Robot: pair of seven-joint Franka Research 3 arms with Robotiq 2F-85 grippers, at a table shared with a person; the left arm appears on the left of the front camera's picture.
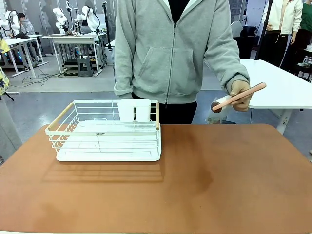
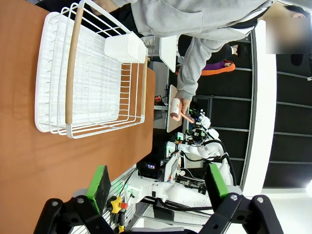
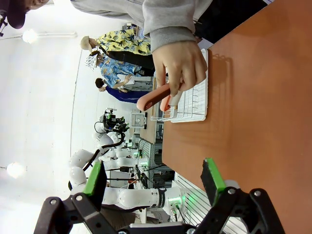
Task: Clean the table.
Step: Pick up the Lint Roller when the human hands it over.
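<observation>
We record the person's hand raised beyond the far right edge of the table, fingers closed round one pink-handled roller, whose handle slants upward while its pale head hangs lower. The table lies across the foreground of the front view and carries one white wire dish rack on its left far part. One white holder sits at the rack's far rim. A small label on the rack's near rail is too small to read. The left gripper is spread wide with nothing between its green pads, and the right gripper likewise gapes empty
</observation>
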